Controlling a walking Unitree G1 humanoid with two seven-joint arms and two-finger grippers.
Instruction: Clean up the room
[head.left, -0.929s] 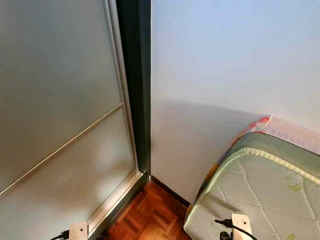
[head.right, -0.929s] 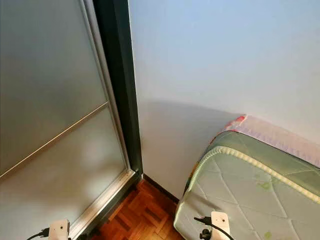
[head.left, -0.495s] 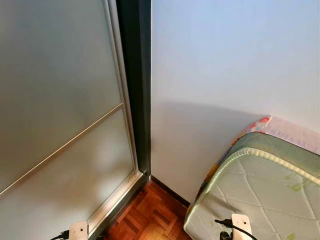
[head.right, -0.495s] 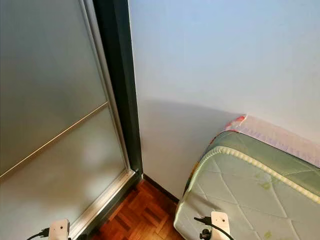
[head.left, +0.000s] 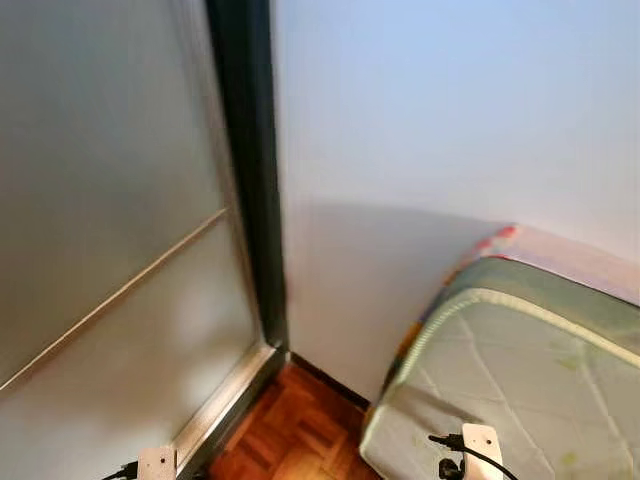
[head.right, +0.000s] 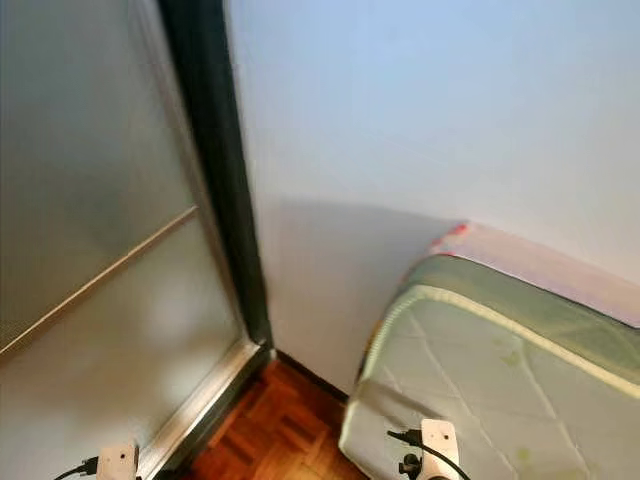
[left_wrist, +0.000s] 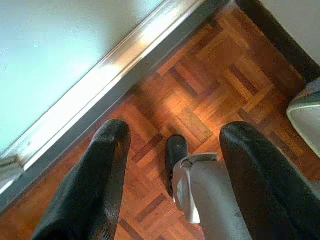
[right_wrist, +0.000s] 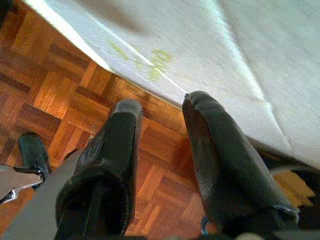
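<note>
My left gripper hangs open over the parquet floor, close to the metal track of a sliding door; nothing is between its fingers. My own grey leg and black foot stand below it. My right gripper is also open and holds nothing. It hangs beside the edge of a pale green quilted mattress. In the head views the tops of both arms sit at the bottom edge.
A frosted sliding door with a dark frame stands on the left. A white wall meets it in the corner ahead. The mattress stands on its edge on the right in front of a patterned sheet. A narrow strip of parquet runs between them.
The whole picture has slid left and is slightly blurred, so the camera has turned to the right. Both arms hang as before.
</note>
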